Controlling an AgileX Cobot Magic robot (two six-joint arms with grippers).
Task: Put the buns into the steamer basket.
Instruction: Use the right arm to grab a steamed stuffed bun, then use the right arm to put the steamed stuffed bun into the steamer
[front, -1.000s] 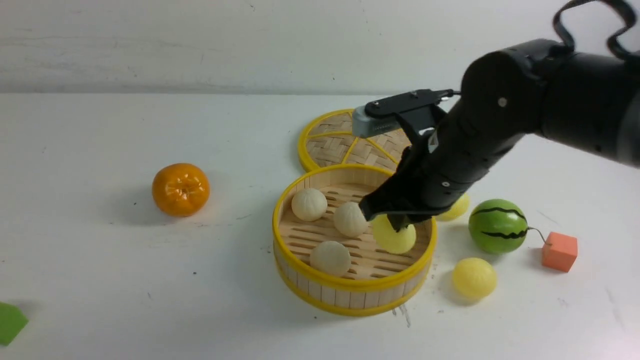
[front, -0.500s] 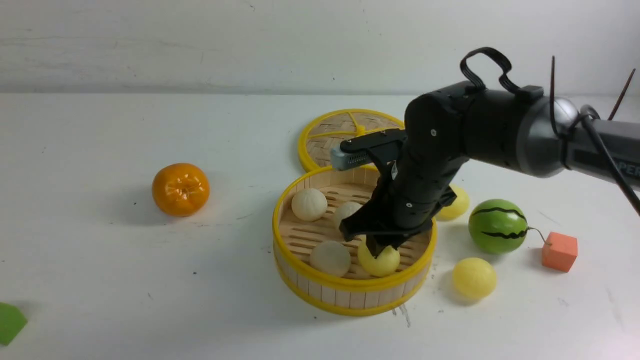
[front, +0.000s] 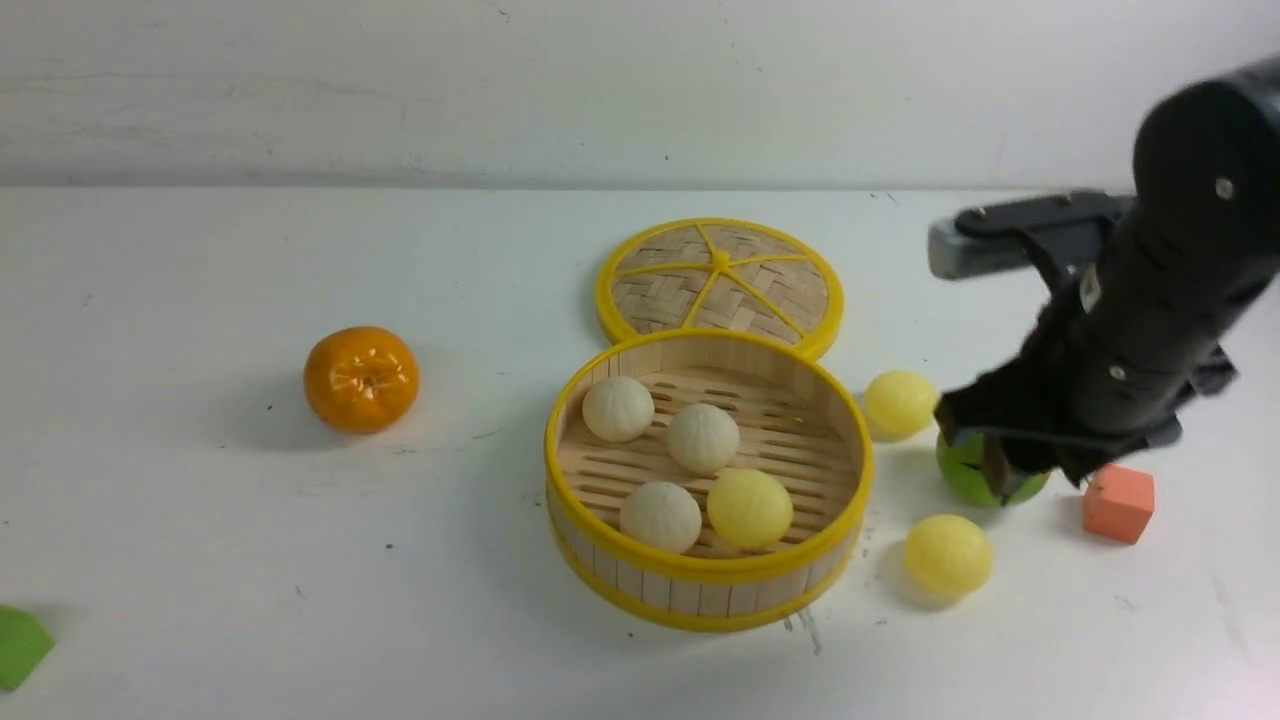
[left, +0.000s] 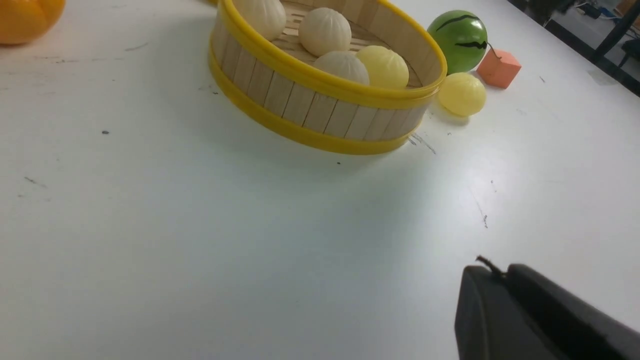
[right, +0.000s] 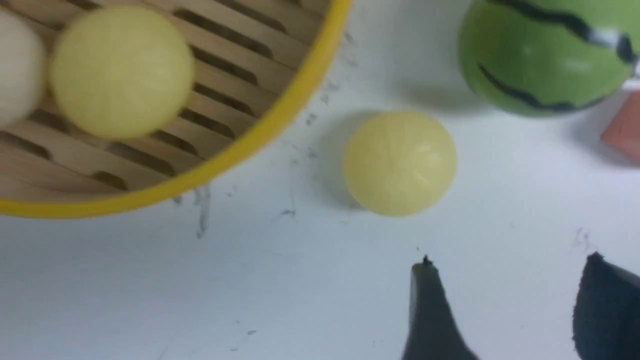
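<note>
Hovering at the right of the front view, the right gripper (right: 510, 280) is released and empty. Its two dark fingers (right: 430, 320) are spread with bare table (front: 200, 560) between them. It hangs in front of the watermelon ball (right: 540, 55), beside the orange cube (front: 1118, 502).

The steamer basket (front: 700, 598) sits at centre frame, just below the flat lid (front: 720, 275). Four buns lie on its slatted floor: three off-white buns (front: 703, 438) and one placed yellow bun (front: 750, 508). Two more lie on the table right of the basket. The upper yellow bun (front: 900, 403) is just beside the rim, and the lower yellow bun (front: 948, 556) is near the wall at lower right. The right wrist view shows the lower yellow bun just ahead of the open fingers, apart from them.

The left gripper (left: 525, 315) shows only as a dark corner at the lower right of its own view, and it is clenched. An orange (front: 361, 378) lies well apart at left.

Step in hand, as judged: pick-up of the fifth bun, four of six being placed. The next move calls for centring the fingers over the lower yellow bun, descending around it and closing gently. A smooth ball may roll out of an off-centre pinch.
</note>
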